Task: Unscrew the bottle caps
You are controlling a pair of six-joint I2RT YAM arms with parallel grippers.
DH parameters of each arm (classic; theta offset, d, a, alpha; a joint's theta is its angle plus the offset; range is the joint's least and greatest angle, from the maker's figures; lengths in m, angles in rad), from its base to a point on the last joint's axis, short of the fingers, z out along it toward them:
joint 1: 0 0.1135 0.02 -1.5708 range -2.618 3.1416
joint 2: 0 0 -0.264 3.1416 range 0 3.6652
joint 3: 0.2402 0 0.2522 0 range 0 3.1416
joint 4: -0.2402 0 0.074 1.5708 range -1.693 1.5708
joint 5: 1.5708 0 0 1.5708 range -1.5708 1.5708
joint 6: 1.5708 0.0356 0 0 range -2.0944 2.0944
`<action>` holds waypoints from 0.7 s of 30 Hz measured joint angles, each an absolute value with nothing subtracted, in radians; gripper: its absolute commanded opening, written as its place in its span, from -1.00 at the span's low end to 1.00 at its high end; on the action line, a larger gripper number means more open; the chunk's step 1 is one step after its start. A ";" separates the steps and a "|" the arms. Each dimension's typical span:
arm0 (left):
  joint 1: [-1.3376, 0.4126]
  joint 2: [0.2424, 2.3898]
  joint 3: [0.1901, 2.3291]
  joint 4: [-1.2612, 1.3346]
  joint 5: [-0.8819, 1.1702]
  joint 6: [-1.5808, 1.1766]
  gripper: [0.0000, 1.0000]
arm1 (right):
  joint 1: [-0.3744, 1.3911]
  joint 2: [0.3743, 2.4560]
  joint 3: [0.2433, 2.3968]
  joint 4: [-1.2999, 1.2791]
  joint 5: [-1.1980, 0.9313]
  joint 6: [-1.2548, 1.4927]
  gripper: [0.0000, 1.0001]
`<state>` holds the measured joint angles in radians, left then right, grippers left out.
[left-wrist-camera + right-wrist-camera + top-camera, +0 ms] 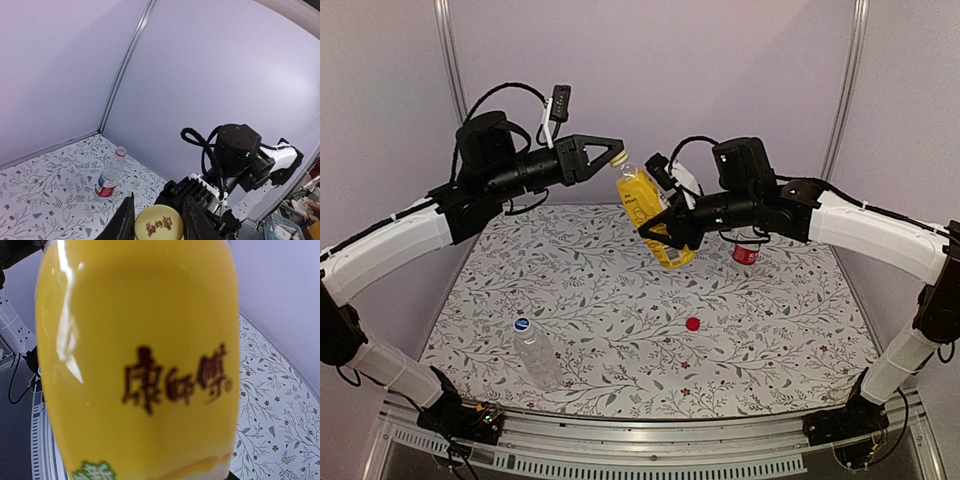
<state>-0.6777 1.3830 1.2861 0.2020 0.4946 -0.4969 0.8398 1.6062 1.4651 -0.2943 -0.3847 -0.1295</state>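
Yellow cap [159,226] pinched while its bottle is held in the air

The right claw [665,232] is clenched around the lower part of the yellow bottle [640,200]. It holds the bottle up off the table [780,330], tipped so the top leans toward the other arm. That makes the top easy to reach. In the right wrist camera the bottle fills almost the whole view, so the grip looks close and firm.

The left claw [612,152] points in from the side. It is squeezed on the yellow cap, with one finger on each side. One arm holds the bottle so it cannot spin, and the other can turn the cap. The twisting step looks to be at hand, and the cap seems to sit on the neck.

A red cap [693,323] lies alone near the middle of the table. The bottle with the red label [747,250] stands at the back with an open top, so that one looks done. A clear bottle [535,352] stands upright near the front left, with its blue cap [522,324] on. It probably waits for its turn.
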 measured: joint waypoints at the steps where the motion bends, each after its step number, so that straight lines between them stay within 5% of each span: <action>1: -0.687 1.383 1.287 0.187 0.450 -0.512 -0.45 | 0.841 1.609 1.465 -0.295 -0.358 -0.130 -0.35; 5: -0.712 1.390 1.296 0.139 0.317 -0.562 -0.24 | 0.850 1.621 1.465 -0.295 -0.274 -0.130 -0.36; 9: -0.727 1.396 1.301 0.101 0.264 -0.575 0.35 | 0.849 1.627 1.465 -0.295 -0.220 -0.118 -0.36; 13: -0.749 1.393 1.308 0.068 0.245 -0.555 0.71 | 0.842 1.627 1.465 -0.290 -0.197 -0.105 -0.36; 21: -0.714 1.330 1.276 0.084 0.315 -0.486 0.92 | 0.841 1.626 1.443 -0.274 -0.271 -0.106 -0.35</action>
<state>-0.7143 1.3296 1.2758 0.0845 0.3149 -0.4858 0.8410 1.6264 1.4429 -0.2737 -0.2710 -0.1059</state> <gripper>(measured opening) 0.950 0.386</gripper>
